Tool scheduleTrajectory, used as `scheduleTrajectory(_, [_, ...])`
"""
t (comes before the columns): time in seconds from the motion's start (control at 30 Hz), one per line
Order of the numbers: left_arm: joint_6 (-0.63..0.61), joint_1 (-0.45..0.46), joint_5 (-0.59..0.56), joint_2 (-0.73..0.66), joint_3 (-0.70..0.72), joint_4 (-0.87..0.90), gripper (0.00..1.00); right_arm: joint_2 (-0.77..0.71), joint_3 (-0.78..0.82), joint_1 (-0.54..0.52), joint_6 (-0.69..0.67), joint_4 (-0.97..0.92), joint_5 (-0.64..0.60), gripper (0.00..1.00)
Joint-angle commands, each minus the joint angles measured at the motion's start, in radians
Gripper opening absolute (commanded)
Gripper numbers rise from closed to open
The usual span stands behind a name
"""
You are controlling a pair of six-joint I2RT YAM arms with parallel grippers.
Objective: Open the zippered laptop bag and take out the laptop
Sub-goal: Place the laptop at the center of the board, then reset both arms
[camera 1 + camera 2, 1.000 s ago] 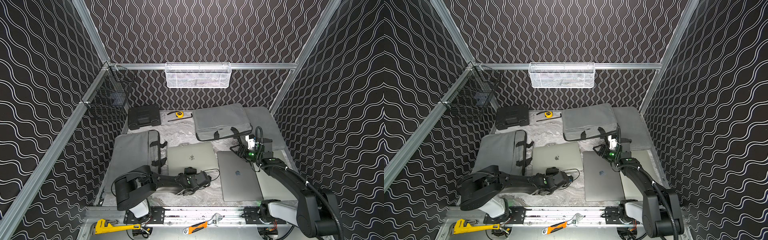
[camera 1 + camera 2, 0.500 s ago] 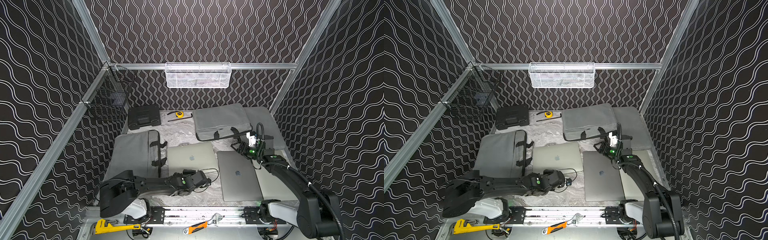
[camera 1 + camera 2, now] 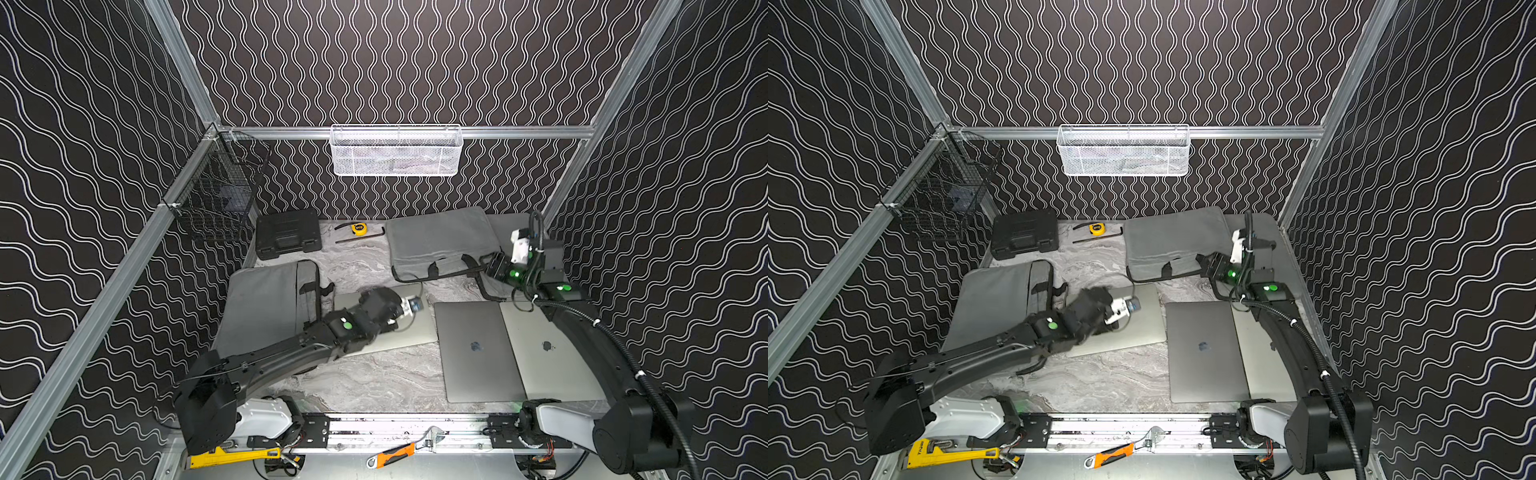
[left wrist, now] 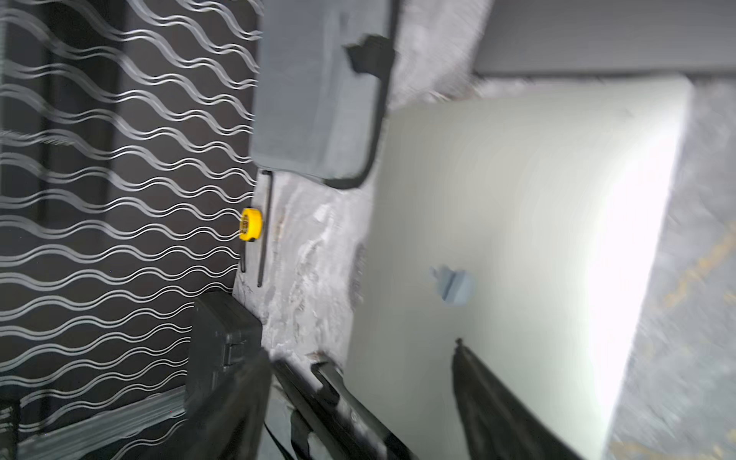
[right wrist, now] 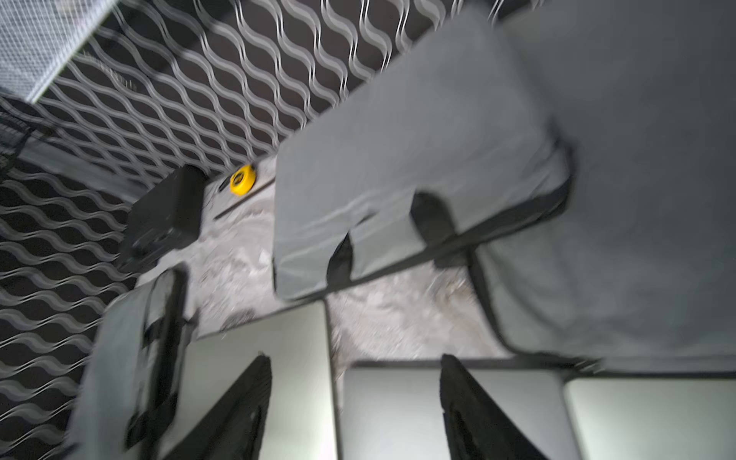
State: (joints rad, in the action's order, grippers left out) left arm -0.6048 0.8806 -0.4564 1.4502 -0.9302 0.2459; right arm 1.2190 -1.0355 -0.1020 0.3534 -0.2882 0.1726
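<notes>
Three grey laptop bags lie on the table: one at the left (image 3: pixel 262 307), one at the back with black handles (image 3: pixel 440 245) and one at the back right (image 3: pixel 505 226). Three closed laptops lie out in front of them: silver (image 3: pixel 399 336), dark grey (image 3: pixel 478 349) and silver (image 3: pixel 552 361). My left gripper (image 3: pixel 380 296) hovers open over the left silver laptop (image 4: pixel 517 239), holding nothing. My right gripper (image 3: pixel 492 266) stands open and empty by the back bag's handles, above the dark laptop's far edge (image 5: pixel 398 406).
A black case (image 3: pixel 286 235), a yellow tape measure (image 3: pixel 358 227) and a hex key (image 3: pixel 361 239) lie along the back wall. A white mesh basket (image 3: pixel 395 151) and a black wire basket (image 3: pixel 216 203) hang on the rails. Wrenches (image 3: pixel 224 457) lie at the front rail.
My left gripper has risen and swung back over the silver laptop, its jaws spreading wider. My right gripper has moved back toward the rear bag's handles.
</notes>
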Motion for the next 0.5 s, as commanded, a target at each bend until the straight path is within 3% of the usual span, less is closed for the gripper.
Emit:
scheduleTrajectory(0.0, [0.047, -0.093, 0.150, -0.030, -0.048, -0.136, 0.85, -0.013, -0.058, 0.001, -0.093, -0.083, -0.216, 0.69])
scheduleTrajectory(0.13, [0.113, -0.209, 0.262, -0.020, -0.140, -0.192, 0.91, -0.042, -0.083, 0.001, -0.127, -0.054, -0.351, 0.72])
scheduleTrajectory(0.27, [0.205, -0.317, 0.325, 0.001, -0.198, -0.234, 0.95, -0.070, -0.065, 0.002, -0.170, 0.050, -0.488, 0.86])
scheduleTrajectory(0.4, [0.333, -0.434, 0.359, -0.014, -0.167, -0.322, 0.99, -0.085, 0.003, 0.005, -0.226, 0.203, -0.604, 0.99])
scheduleTrajectory(0.47, [0.400, -0.496, 0.372, -0.030, -0.119, -0.376, 0.99, -0.082, 0.048, 0.007, -0.244, 0.277, -0.649, 0.99])
